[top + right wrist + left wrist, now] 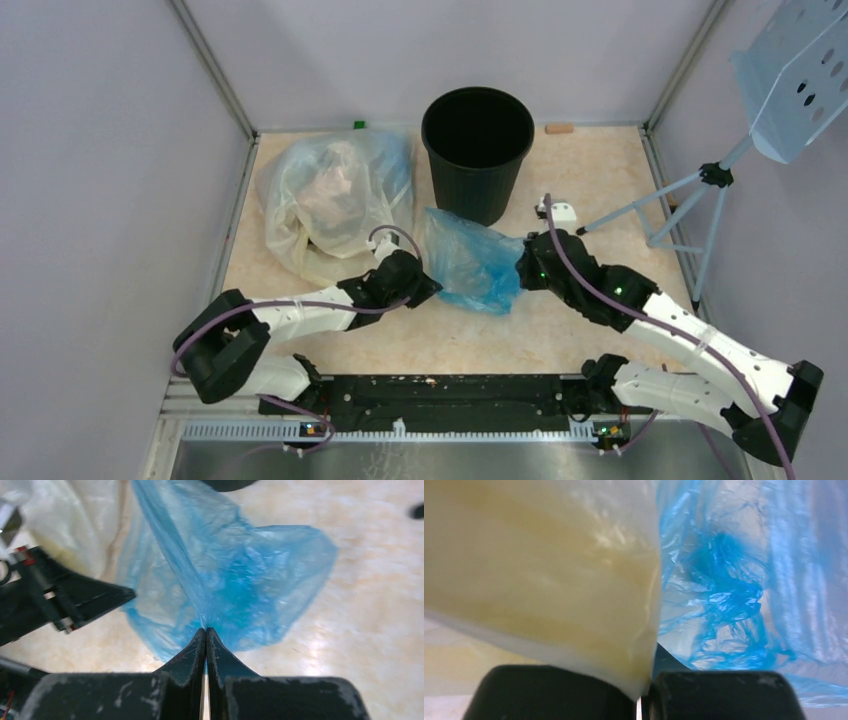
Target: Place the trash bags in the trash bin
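The blue trash bag (470, 262) lies crumpled on the table in front of the black ribbed trash bin (478, 150), which stands upright and open. My right gripper (522, 268) is shut on the blue bag's right edge; in the right wrist view the film (235, 575) fans out from the closed fingertips (206, 629). My left gripper (430, 290) is at the bag's left edge. In the left wrist view its jaws are together (655, 652), with yellowish film (549, 570) running into the seam and covering the left finger. The blue bag (734, 590) is just beyond.
A large clear yellowish-white bag (330, 195) sits left of the bin, close to the blue bag. A tripod with a perforated metal panel (700, 200) stands at the right. Grey walls close in the table on three sides.
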Action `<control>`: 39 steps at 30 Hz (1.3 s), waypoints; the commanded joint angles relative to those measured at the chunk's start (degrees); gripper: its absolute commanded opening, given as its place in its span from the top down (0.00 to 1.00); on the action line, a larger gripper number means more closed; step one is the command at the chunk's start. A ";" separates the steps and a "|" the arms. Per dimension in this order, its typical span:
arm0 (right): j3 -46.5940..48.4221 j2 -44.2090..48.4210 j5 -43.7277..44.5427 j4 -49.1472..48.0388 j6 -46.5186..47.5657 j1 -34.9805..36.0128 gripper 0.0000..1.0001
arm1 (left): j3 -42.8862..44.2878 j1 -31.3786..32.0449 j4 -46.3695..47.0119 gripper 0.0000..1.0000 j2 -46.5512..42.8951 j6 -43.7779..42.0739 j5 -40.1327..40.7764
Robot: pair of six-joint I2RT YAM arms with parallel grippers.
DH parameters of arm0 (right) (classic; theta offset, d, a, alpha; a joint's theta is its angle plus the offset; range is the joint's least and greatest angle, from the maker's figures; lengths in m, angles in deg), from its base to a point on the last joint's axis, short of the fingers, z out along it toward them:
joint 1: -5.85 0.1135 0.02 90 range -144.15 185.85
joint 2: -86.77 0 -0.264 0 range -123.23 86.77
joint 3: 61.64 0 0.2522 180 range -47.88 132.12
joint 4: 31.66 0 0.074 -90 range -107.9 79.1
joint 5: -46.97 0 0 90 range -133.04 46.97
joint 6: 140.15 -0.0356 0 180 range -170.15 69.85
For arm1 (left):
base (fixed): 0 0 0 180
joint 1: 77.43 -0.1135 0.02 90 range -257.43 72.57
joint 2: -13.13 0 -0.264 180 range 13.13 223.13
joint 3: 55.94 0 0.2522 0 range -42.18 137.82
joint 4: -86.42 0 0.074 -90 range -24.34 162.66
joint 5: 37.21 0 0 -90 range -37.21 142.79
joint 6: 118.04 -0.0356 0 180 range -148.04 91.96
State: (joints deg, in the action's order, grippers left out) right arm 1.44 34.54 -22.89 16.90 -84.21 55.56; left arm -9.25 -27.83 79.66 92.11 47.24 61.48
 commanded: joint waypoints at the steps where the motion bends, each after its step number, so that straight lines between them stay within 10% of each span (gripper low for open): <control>1: 5.31 4.97 16.69 10.94 -4.30 -0.23 1.00 | 0.45 0.14 -6.50 1.00 -6.11 -4.70 5.11; 11: 6.95 15.20 27.76 14.77 -8.81 -0.29 1.00 | 2.74 0.07 -20.27 1.00 -23.72 -17.00 14.65; 17: 8.85 18.62 16.31 0.53 6.06 -0.26 1.00 | 11.27 0.05 -20.63 1.00 -28.68 -30.98 12.55; 26: 29.52 4.87 11.02 -5.00 16.77 -0.23 1.00 | 39.59 0.05 -24.74 1.00 -21.75 -41.59 8.13; 39: 58.30 -20.11 25.86 -21.84 41.85 -0.41 1.00 | 69.90 0.05 -12.51 1.00 -2.42 -63.49 18.43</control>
State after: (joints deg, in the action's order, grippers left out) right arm 55.03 18.21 -2.70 6.02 -53.92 55.54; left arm 54.72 -27.85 59.66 84.31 -5.78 74.83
